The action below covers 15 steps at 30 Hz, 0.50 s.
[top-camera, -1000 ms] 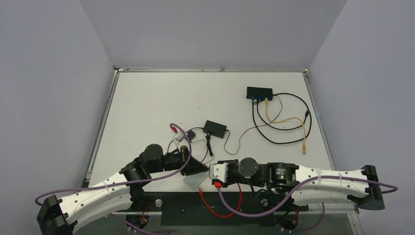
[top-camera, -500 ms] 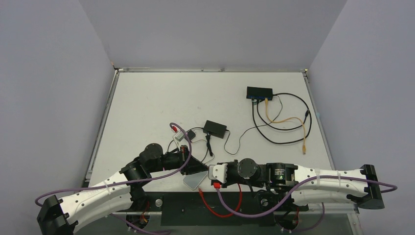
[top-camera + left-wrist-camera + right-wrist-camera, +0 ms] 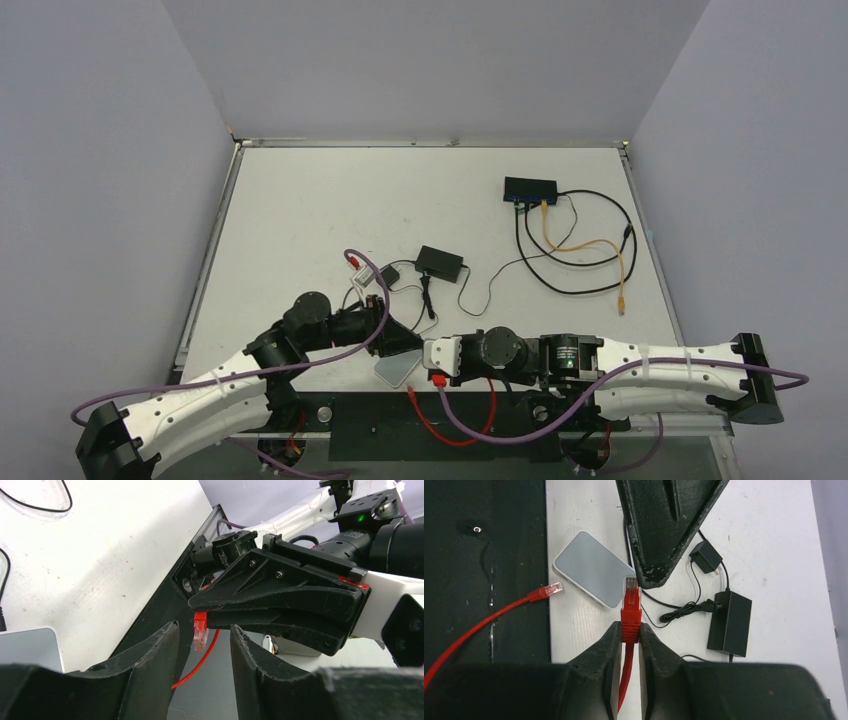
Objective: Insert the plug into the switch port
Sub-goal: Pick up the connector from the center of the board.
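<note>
While the right jaws grip the plug (image 3: 630, 607) at the near edge and the left jaws gape empty, a carry to the far-right switch port (image 3: 531, 200) looks next.

bright, even light, soft shadows; top view sharp; left pincer (image 3: 204, 626) blurs at its near base.

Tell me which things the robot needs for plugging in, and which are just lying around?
Needed: red plug, right fingers pinching it, black switch.
Lying about: grey pad, black adapter brick.
</note>
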### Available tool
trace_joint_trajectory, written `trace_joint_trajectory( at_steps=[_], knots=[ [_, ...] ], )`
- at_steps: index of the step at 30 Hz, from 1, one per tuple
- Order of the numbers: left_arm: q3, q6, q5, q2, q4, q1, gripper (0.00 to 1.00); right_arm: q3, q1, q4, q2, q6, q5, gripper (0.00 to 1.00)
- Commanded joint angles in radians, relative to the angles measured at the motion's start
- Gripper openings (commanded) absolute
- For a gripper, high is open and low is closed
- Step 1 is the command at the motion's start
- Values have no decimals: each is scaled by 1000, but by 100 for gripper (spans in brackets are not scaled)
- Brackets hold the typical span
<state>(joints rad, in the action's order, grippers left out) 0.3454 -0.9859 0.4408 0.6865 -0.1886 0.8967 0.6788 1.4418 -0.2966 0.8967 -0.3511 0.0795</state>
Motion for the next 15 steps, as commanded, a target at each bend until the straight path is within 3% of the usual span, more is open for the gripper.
trace_joint_trajectory(
  at_steps=[1,6,10,15],
  knots=[
    [6,22,-35,-40,-10,-19,41,28,9,3,5,98,27,0],
    [20,60,-158,-90,163,-22,44,15,9,-24,6,245,2,0],
    [34,71,-270,-118,320,-22,48,28,25,-44,-29,358,-103,0],
    [27,70,-294,-116,348,-23,50,70,70,-80,-85,466,-223,0]
  ],
)
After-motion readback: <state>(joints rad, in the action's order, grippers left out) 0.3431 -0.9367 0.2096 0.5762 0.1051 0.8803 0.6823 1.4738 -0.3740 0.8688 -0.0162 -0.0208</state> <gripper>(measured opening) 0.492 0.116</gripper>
